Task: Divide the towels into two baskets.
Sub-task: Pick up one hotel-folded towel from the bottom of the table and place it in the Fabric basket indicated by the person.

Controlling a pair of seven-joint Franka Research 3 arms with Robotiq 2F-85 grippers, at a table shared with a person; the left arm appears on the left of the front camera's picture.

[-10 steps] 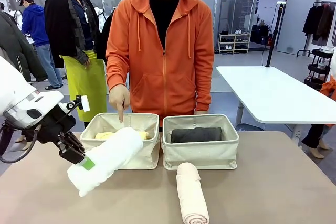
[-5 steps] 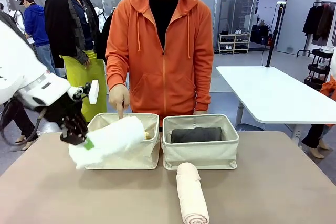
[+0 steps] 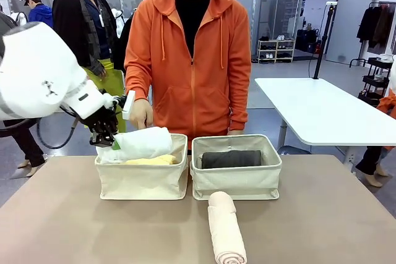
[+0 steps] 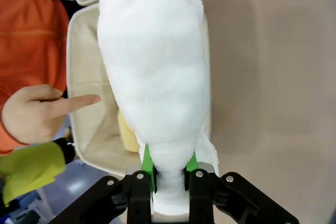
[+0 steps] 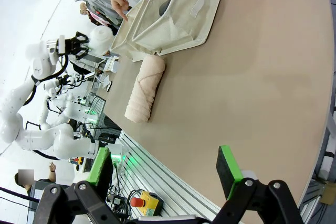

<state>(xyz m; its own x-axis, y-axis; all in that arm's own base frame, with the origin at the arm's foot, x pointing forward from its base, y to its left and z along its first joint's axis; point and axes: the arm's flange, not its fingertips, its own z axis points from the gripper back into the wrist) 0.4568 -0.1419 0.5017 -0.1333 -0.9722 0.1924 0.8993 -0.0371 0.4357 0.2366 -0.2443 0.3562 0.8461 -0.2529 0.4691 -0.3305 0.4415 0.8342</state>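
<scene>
Four towels (image 3: 226, 233), two baskets (image 3: 236, 183); left fingers (image 4: 148, 162) clamp the white towel (image 3: 143, 143), right fingers (image 5: 229, 164) spread empty

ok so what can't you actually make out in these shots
- Front view: most of the yellow towel, behind the left basket wall and under the white towel.
- Front view: fingertip of the person's hand, behind the white towel.
- Left wrist view: whether white rests on yellow; the white towel covers it.
</scene>
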